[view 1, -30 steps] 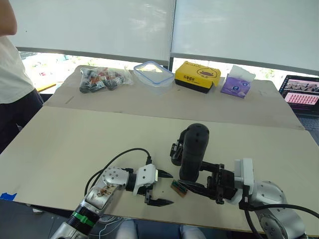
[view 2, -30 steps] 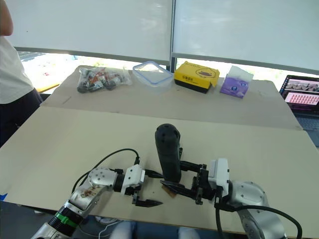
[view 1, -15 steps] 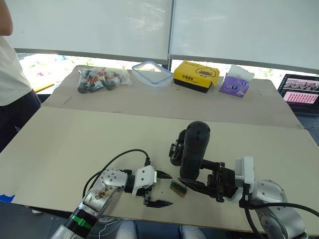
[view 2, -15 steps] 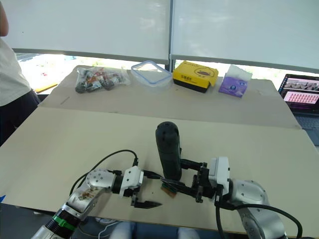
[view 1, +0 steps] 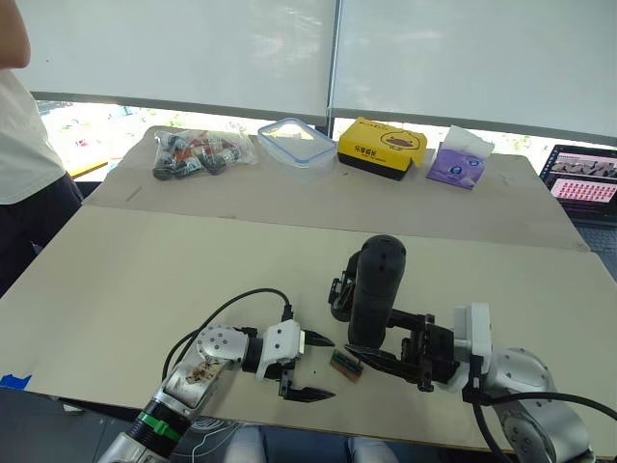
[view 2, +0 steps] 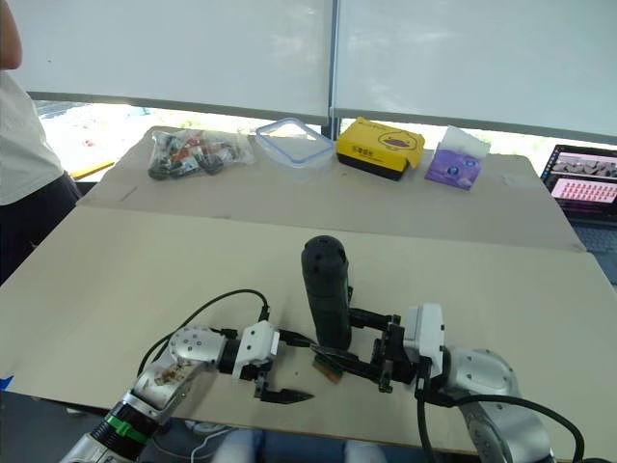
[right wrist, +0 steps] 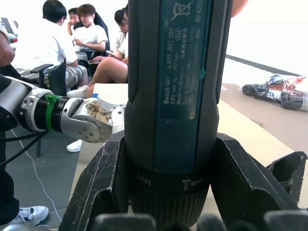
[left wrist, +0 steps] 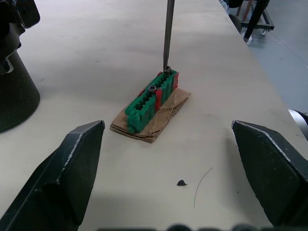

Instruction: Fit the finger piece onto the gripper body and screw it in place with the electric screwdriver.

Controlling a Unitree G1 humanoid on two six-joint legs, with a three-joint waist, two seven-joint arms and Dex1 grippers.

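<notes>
Gripping the hard, heavy-looking electric screwdriver [view 1: 373, 294] low on its smooth body, the right gripper [view 1: 390, 355] stands it on the green block [left wrist: 151, 98] mid-desk, left gripper [view 1: 307, 366] open.

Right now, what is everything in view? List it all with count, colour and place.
electric screwdriver: one, black, upright on the near table, bit on the block
green-and-brown block: one, near table, between the tools
gripper body: one, black, just behind the screwdriver
bag of small parts: one, clear, far table, left
lidded container: one, clear with blue rim, far table
box: one, yellow, far table
tissue pack: one, purple, far table
laptop: one, screen on, far right
standing person: one, white top, far left
left tool: open, beside the block
right tool: shut on the screwdriver
</notes>
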